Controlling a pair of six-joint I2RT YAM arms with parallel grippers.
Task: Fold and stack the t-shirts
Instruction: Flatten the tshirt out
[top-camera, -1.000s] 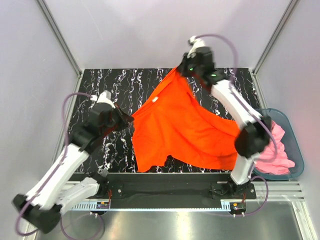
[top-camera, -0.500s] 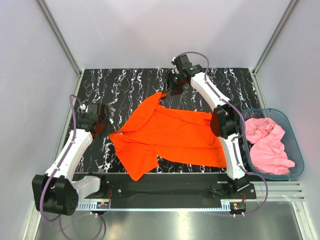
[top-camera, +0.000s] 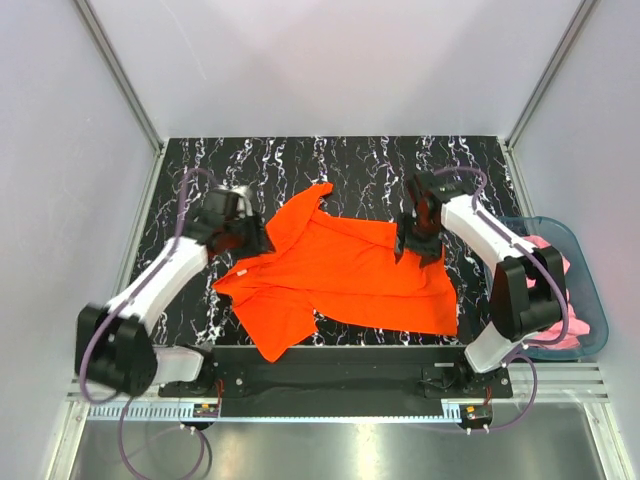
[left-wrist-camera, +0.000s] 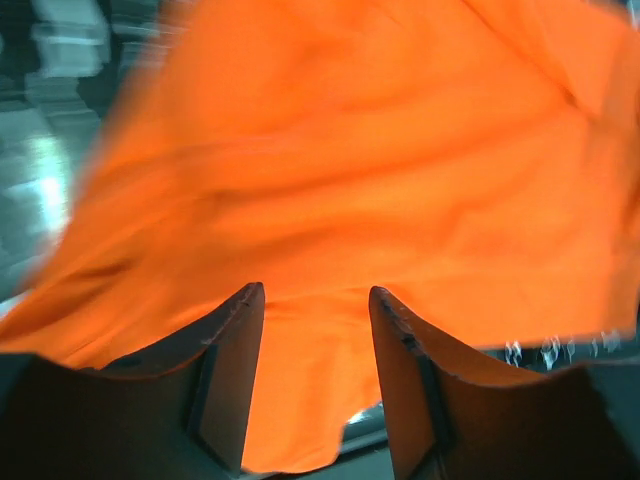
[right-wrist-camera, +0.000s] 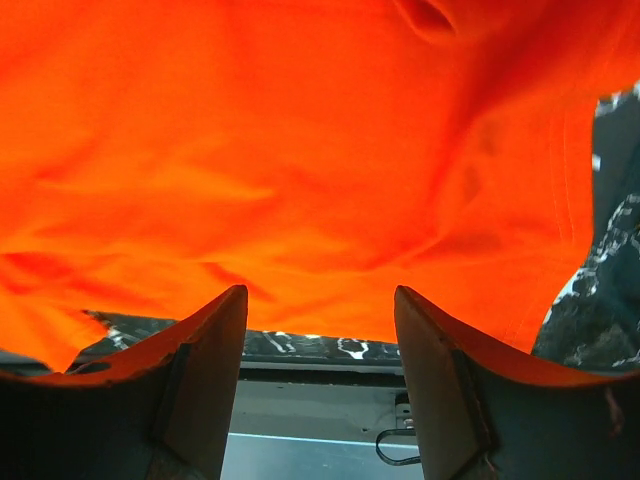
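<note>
Orange shirt (top-camera: 340, 275) lies rumpled on table (top-camera: 200, 170); pink shirt (top-camera: 576, 326) in bin (top-camera: 596, 295) at 3 o'clock. Left gripper (top-camera: 248, 238) at orange shirt's 9 o'clock edge, right gripper (top-camera: 413, 240) at 2 o'clock; both jaws released.

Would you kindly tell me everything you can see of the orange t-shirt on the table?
The orange t-shirt is bright orange-red, soft plain cloth. It lies spread but rumpled and unfolded on the black marbled table, between the two arms. One corner peaks toward the far side, and a flap trails toward the near edge on the left. The left pincer is at its left edge and the right pincer at its upper right edge. Both wrist views show fingers apart, with nothing clamped.
</note>
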